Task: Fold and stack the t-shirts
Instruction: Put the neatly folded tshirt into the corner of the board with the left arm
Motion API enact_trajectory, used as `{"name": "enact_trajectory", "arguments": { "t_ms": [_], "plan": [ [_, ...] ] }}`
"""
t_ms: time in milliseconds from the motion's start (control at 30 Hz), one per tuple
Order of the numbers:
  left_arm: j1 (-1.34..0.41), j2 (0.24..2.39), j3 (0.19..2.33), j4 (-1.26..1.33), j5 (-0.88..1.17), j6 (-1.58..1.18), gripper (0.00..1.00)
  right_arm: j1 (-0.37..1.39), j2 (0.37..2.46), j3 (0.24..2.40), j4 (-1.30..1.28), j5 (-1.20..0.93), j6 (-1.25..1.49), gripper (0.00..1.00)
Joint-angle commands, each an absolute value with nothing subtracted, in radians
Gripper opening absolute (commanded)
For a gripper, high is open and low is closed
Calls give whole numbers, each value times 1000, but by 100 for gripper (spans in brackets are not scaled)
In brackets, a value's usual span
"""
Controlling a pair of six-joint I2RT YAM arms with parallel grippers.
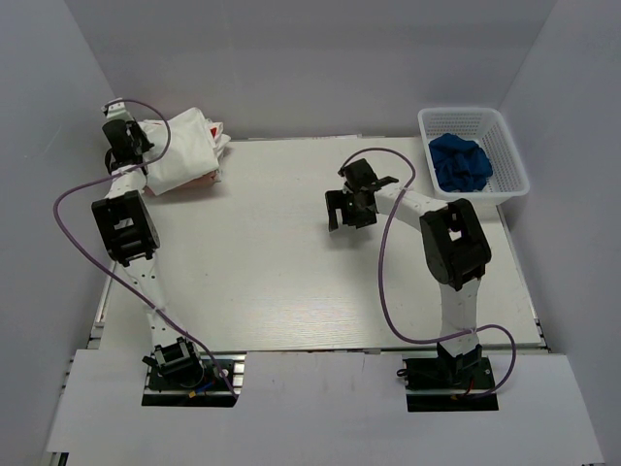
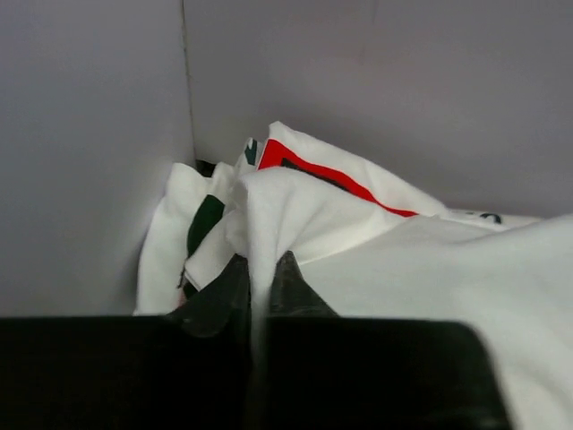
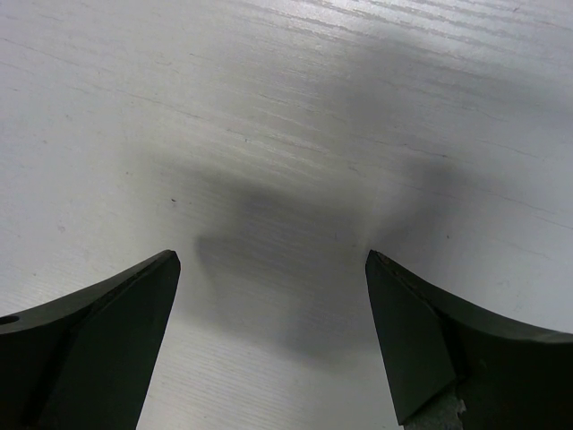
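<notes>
Left gripper (image 2: 261, 266) is clamping the white shirt (image 2: 295, 215) lying on the printed shirt (image 2: 309, 167), right gripper (image 3: 273, 269) is hovering spread apart over the table (image 3: 269, 90); the white shirt is looking already folded.

A white mesh basket (image 1: 461, 113) sits at the far right corner of the pale table (image 1: 262, 272); crumpled blue cloth (image 1: 461, 162) lies inside it. Plain grey walls (image 1: 291, 58) surround the table.
</notes>
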State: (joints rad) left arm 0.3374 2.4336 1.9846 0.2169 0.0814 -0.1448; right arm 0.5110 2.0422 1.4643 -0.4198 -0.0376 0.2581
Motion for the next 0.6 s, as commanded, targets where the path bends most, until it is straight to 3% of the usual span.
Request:
{"name": "enact_trajectory", "arguments": {
  "t_ms": [0,400,567],
  "plan": [
    [341,2422,2049,255,172,-161,3,512,2054,1502,-416,-55,259,90],
    [321,2389,2010,391,403,-101,0,511,2079,1520,-396,-64,253,90],
    [321,2364,1941,440,394,-121,0,509,2102,1532,-393,-64,253,90]
  ]
}}
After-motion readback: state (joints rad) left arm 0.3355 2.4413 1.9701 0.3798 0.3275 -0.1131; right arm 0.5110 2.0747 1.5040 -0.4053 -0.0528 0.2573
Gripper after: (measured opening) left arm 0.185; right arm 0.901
